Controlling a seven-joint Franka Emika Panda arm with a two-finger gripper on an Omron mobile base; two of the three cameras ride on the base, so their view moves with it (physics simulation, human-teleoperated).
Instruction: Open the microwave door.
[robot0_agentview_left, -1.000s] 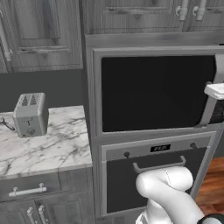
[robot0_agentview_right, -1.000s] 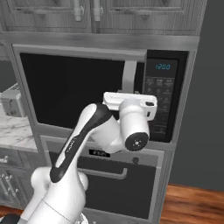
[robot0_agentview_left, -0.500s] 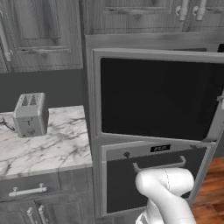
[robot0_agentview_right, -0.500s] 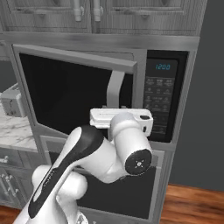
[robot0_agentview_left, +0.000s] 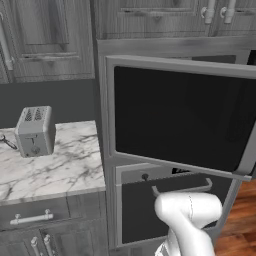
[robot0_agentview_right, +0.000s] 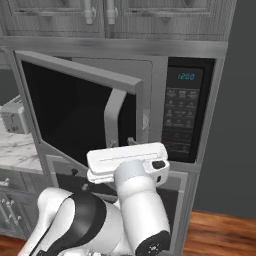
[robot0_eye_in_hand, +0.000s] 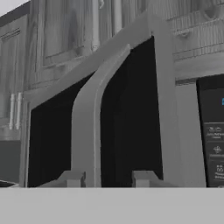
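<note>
The microwave door (robot0_agentview_right: 75, 117), black glass in a grey frame, stands swung out on its left hinge, about a third open; it also fills the right of the left base view as the same door (robot0_agentview_left: 180, 115). Its vertical grey bar handle (robot0_agentview_right: 114, 117) is at the free edge. My gripper (robot0_agentview_right: 121, 143) sits near the handle's middle, fingers apart on either side of the bar. In the hand view the handle (robot0_eye_in_hand: 85, 127) rises between the fingertips (robot0_eye_in_hand: 72, 179) of my gripper (robot0_eye_in_hand: 107, 179), not clamped. The microwave (robot0_agentview_right: 185, 115) shows its light cavity and dark control strip.
Below the microwave is the oven door (robot0_agentview_left: 170, 200) with a horizontal handle. A silver toaster (robot0_agentview_left: 34, 131) stands on the marble counter (robot0_agentview_left: 60, 165) to the left. Grey cabinets (robot0_agentview_right: 150, 20) hang above, and wood floor (robot0_agentview_right: 220, 235) lies at the lower right.
The microwave door has swung from shut to partly open. My hand has drawn back toward the base with the handle, moving left and lower in the right base view.
</note>
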